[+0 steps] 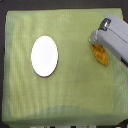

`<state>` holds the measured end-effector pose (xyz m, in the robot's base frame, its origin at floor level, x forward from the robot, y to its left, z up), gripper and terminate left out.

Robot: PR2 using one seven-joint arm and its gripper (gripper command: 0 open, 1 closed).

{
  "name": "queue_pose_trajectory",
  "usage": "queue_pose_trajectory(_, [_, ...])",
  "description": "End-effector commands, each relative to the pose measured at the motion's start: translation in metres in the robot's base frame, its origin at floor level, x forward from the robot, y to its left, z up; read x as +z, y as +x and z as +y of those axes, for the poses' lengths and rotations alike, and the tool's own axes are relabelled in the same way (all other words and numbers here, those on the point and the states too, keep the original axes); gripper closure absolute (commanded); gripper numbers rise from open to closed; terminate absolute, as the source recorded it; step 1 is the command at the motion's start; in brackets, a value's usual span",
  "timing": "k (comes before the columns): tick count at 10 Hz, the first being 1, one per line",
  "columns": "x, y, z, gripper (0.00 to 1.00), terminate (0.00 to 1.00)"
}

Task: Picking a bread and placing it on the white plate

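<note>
My jaws (95, 44) sit over the bread (102, 55); their grip is hidden. A shallow pinch could drop it short of the white plate (44, 56).

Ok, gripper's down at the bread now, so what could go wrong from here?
1. The gripper covers one end of the bread, so the grasp may be off-centre and slip.
2. The white plate lies across the green cloth; a weak hold could drop the bread on the way.
</note>
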<state>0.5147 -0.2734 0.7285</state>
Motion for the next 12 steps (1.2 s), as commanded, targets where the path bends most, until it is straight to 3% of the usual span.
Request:
queue_pose_trajectory(1, [0.005,0.004,-0.004,1.0,0.0])
queue_pose_trajectory(12, [0.018,0.008,-0.01,1.0,0.0])
